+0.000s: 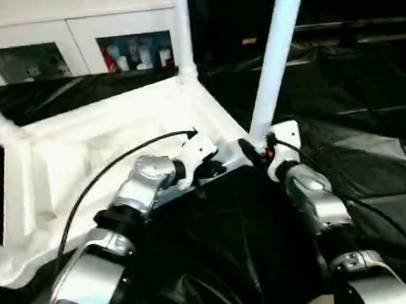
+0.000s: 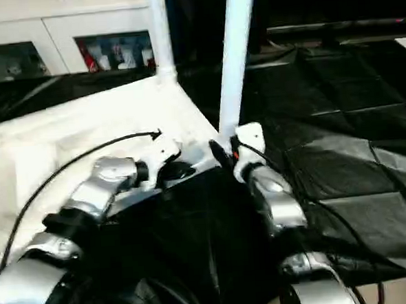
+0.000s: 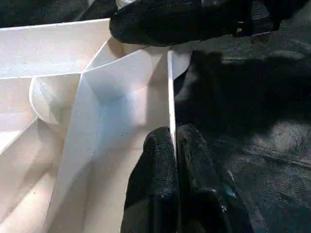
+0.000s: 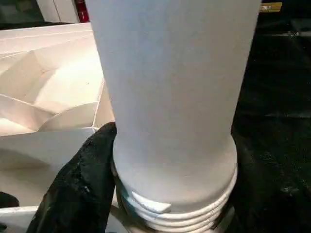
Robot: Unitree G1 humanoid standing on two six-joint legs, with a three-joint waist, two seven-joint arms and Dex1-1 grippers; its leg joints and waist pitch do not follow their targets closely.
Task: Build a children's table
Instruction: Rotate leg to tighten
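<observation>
The small white plastic children's table lies upside down on a crinkly black plastic sheet, so its rimmed underside faces up. Long round white legs stick up from its corners. The nearest long white leg stands up, leaning a little, at the near right corner.

The right gripper has its two black fingers around the bottom of this leg, right above the ridged screw rings. One black finger is at the side of the leg. The fingers are partly spread and opening, with the leg between them.

The left gripper is close by at the same corner. Its two black fingers are pinched together on the thin white rim of the table.

Behind the table stands a white cabinet with glass doors, with small colourful things inside.
</observation>
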